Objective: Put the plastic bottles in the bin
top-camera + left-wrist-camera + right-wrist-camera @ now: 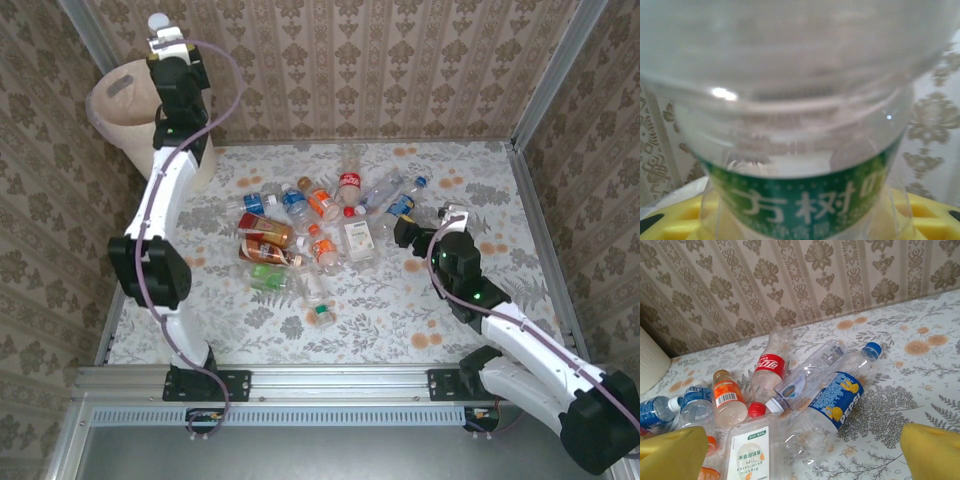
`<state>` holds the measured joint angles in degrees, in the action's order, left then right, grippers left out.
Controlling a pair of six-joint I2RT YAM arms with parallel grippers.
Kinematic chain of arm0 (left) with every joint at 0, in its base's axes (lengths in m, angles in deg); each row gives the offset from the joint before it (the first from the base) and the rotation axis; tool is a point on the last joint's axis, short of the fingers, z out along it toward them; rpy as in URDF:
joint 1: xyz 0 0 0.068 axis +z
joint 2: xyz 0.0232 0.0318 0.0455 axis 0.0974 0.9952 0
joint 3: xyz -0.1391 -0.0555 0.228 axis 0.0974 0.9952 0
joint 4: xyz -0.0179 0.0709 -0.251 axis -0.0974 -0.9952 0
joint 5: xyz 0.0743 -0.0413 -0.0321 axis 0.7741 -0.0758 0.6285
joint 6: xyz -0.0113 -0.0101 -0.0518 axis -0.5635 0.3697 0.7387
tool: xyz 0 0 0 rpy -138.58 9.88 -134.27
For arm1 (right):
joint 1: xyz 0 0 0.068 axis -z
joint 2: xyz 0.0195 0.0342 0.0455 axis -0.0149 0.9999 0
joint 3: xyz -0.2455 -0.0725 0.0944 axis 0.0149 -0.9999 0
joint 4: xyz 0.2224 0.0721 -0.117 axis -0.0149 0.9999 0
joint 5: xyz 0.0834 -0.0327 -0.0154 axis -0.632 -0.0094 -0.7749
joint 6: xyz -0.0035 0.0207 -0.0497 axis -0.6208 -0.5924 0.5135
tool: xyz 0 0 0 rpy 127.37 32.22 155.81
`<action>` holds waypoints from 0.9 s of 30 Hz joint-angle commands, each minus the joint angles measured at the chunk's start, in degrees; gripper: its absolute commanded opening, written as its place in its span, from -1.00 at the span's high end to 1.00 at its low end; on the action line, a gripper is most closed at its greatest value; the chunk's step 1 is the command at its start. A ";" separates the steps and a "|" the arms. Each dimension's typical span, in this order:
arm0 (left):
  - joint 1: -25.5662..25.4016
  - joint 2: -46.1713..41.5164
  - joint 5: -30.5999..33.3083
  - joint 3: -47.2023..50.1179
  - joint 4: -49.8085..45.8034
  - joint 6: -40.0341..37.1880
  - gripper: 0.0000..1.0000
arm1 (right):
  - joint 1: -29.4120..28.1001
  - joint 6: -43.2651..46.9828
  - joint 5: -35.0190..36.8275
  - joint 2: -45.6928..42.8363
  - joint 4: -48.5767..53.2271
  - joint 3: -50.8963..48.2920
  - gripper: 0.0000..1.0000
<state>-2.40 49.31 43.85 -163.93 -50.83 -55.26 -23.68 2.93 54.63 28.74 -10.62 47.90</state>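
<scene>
Above the bin (118,98) at the far left corner, the left gripper (166,42) is clamped on a clear green-labelled bottle (800,200), whose white cap pokes up past the fingers. On the floral worktop (480,180), the other plastic bottles (310,225) lie in a loose heap near the middle. The right gripper (800,455) hovers low at the heap's right edge, its jaws spread wide and empty, facing a blue Pepsi bottle (837,397).

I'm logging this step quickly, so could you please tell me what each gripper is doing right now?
Left gripper: closed on a green-labelled bottle.
Right gripper: open, holding nothing.
</scene>
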 commanded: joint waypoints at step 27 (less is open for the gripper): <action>13.49 19.91 -23.62 -32.63 -41.76 19.85 -0.01 | 3.53 -4.02 4.20 -7.26 6.58 -2.77 -0.99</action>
<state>10.80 69.64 24.35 -194.46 -88.88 -38.80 -20.49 0.13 56.80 21.44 -3.86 46.04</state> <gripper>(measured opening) 0.555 0.996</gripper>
